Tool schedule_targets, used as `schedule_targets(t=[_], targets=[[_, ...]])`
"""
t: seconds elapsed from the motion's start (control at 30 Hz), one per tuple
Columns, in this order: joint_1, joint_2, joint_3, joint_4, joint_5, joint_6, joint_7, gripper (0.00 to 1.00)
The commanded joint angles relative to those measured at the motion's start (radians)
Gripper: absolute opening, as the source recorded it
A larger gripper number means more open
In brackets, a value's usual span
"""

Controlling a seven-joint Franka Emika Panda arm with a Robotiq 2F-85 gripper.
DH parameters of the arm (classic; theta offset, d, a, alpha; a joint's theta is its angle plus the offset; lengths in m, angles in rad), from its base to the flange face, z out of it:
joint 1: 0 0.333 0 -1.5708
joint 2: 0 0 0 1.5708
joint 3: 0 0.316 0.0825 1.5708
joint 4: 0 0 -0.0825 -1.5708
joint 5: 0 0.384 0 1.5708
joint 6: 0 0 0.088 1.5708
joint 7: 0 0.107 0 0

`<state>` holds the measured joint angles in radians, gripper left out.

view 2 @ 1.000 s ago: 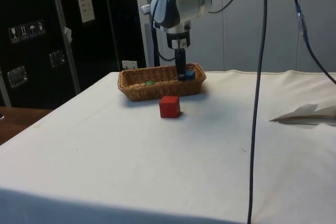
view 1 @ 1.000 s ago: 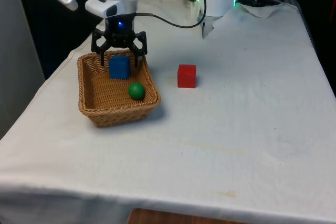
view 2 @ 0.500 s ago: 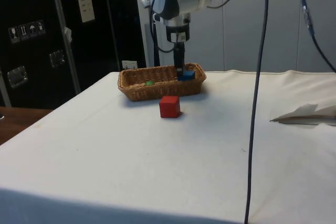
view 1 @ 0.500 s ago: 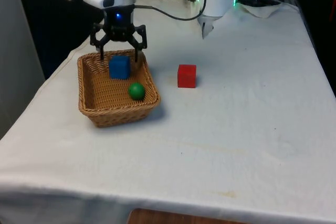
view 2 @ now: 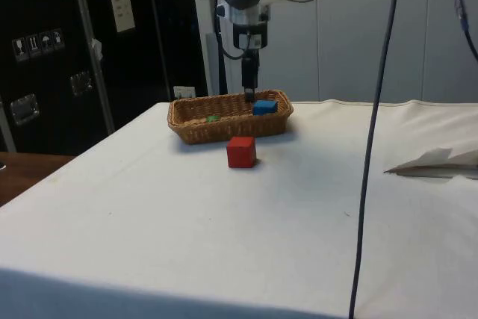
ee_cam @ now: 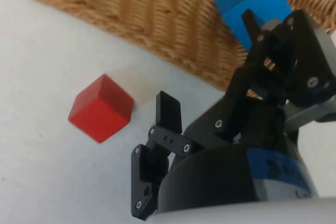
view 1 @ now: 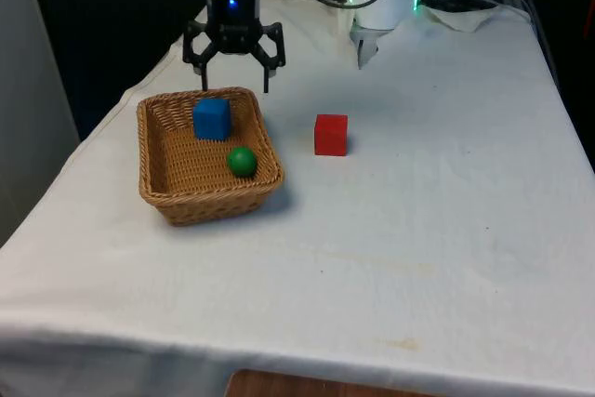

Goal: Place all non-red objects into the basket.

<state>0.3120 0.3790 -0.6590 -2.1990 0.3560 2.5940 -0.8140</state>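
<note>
Gripper (view 1: 233, 74) hangs above the far rim of the wicker basket (view 1: 160, 194), jaws spread wide w/ nothing between them. Blue cube (view 1: 211, 119) sits inside the basket at its far end, green ball (view 1: 242, 161) also inside, nearer the front view's right wall. Red cube (view 1: 330, 134) is out on the white cloth (view 1: 418, 230), just beside the basket on the front view's right, not touching it.

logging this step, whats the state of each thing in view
black two-finger gripper: jaws open, empty, above the basket's far rim
woven wicker basket: upright, holding two things
blue cube: in basket
green ball: in basket
red cube: on cloth beside basket
</note>
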Motion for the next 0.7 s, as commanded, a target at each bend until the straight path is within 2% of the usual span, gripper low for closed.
schedule_targets(t=[0.0, 0.07, 0.1, 0.13, 0.33, 0.37, 0.4, 0.57, 0.6, 0.63, 0.67], targets=[[0.016, -0.006, -0.008, -0.012, -0.013, 0.015, 0.019, 1.0], [0.025, -0.022, 0.002, -0.027, -0.02, 0.022, 0.037, 1.0], [0.011, -0.02, 0.012, -0.018, -0.008, 0.007, 0.023, 1.0], [0.028, -0.026, 0.005, -0.031, -0.02, 0.025, 0.041, 1.0], [0.04, -0.056, 0.031, -0.064, -0.022, 0.051, 0.067, 1.0], [0.026, -0.057, 0.044, -0.059, -0.008, 0.039, 0.051, 1.0], [0.043, -0.065, 0.041, -0.074, -0.022, 0.058, 0.075, 1.0], [0.05, -0.089, 0.073, -0.104, -0.022, 0.084, 0.1, 1.0], [0.051, -0.092, 0.078, -0.108, -0.022, 0.088, 0.104, 1.0], [0.036, -0.091, 0.087, -0.099, -0.009, 0.073, 0.086, 1.0], [0.051, -0.096, 0.084, -0.113, -0.022, 0.092, 0.108, 1.0]])
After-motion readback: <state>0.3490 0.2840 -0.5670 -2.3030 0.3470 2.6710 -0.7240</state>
